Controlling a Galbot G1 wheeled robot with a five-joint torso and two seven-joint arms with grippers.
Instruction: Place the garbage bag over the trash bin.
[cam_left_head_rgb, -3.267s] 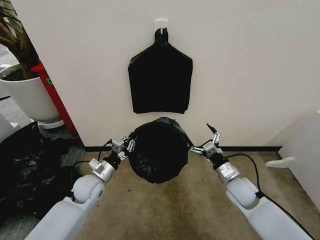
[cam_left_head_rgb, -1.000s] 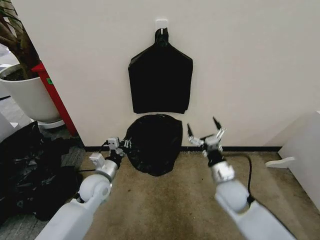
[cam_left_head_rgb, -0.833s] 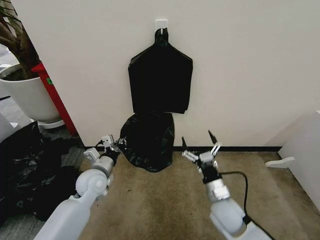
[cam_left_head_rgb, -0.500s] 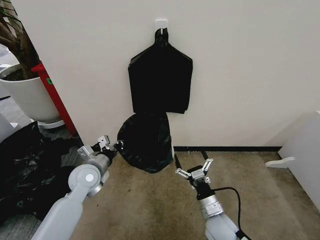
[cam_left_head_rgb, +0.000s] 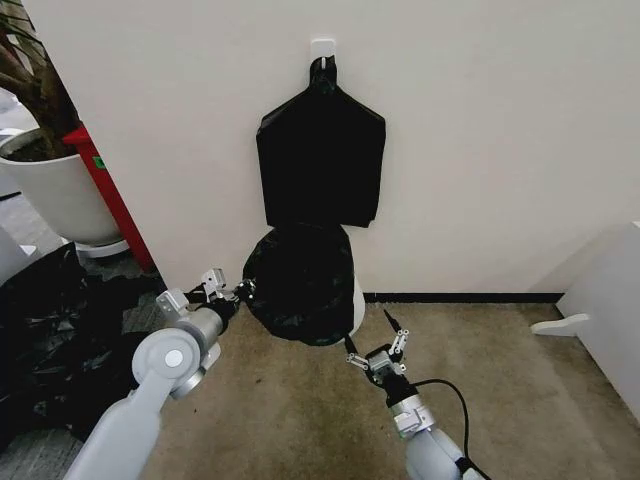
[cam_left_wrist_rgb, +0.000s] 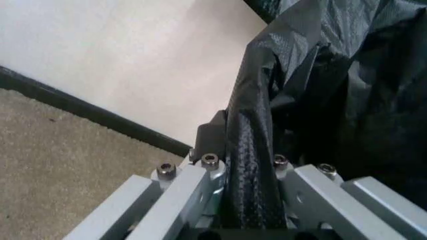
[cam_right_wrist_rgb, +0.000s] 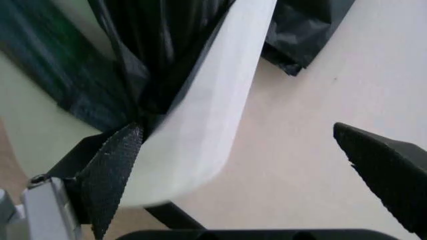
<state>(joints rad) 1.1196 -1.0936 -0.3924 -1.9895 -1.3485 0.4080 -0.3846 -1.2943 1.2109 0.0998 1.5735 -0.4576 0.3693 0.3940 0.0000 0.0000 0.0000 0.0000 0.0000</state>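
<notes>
Head view: the garbage bag (cam_left_head_rgb: 300, 285) is pinched by the left gripper (cam_left_head_rgb: 240, 291) over the trash bin (cam_left_head_rgb: 356, 305), right gripper (cam_left_head_rgb: 376, 352) spread open, nothing held.

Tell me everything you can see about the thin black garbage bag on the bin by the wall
The thin, glossy black plastic garbage bag is wrinkled and stretched into a rounded shape over the small cream-white trash bin, of which a pale strip shows on the right side. It stands on the tan carpet against the white wall, just below a flat black bundle hanging from a hook. The left hand is shut on its left edge, the film running between the fingers. The right hand is open, one finger at the bag's edge, low in front of the bin.
</notes>
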